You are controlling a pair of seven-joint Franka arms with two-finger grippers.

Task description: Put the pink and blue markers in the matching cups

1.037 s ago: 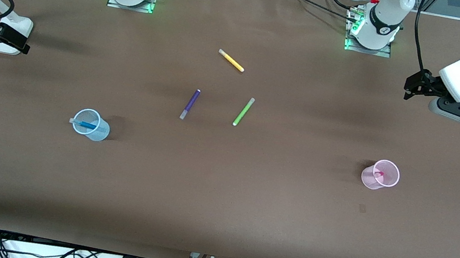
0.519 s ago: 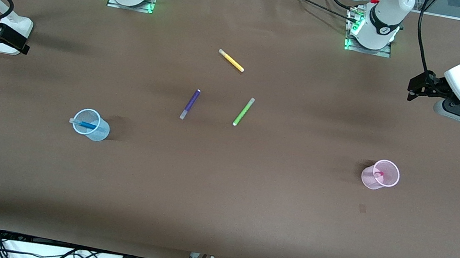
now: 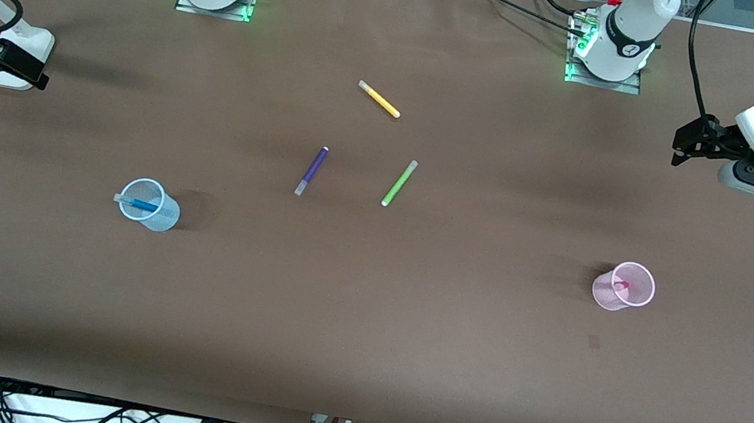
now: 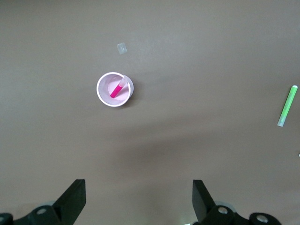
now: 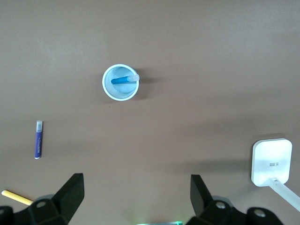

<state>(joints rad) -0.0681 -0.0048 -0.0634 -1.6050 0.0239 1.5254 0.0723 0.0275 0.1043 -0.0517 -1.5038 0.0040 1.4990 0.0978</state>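
The blue marker (image 3: 137,205) leans inside the pale blue cup (image 3: 158,216), toward the right arm's end of the table. In the right wrist view the same blue marker (image 5: 124,80) rests against the rim of the blue cup (image 5: 119,94). The pink marker (image 3: 622,284) stands in the pale pink cup (image 3: 607,296) toward the left arm's end; the left wrist view shows this pink marker (image 4: 116,90) and pink cup (image 4: 107,96) from above. My left gripper (image 3: 689,144) (image 4: 138,199) hangs open and empty, high over the table's end. My right gripper (image 3: 21,70) (image 5: 136,197) waits open and empty over the other end.
A purple pen (image 3: 311,170), a lime-green pen (image 3: 399,182) and a yellow pen (image 3: 379,99) lie mid-table between the cups. A white pad on a stalk (image 5: 272,161) sits near my right gripper. A small tape mark (image 3: 594,342) lies near the pink cup.
My left gripper has drifted outward toward its end of the table and slightly up. The right arm, the cups and the pens have not moved.
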